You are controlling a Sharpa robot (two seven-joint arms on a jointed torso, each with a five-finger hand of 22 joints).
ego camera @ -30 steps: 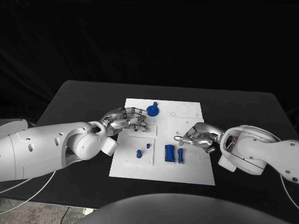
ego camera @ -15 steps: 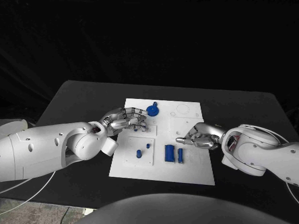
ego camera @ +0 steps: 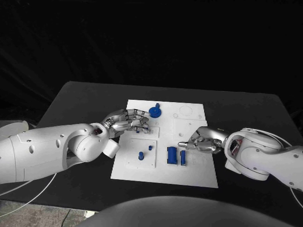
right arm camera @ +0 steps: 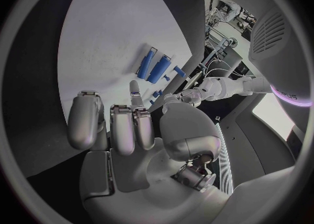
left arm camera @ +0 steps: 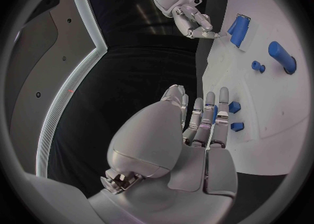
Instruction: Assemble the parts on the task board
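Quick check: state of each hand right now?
Left hand: fingers above the task board near small blue parts; whether it holds one cannot be told.
Right hand: fingers curled over the board, holding nothing visible.

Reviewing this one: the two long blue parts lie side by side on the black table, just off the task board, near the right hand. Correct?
Not quite. The two long blue parts lie side by side on the white task board itself, not the table, near the right hand. The head view shows this.

Black table [ego camera: 83, 101], dark backdrop behind
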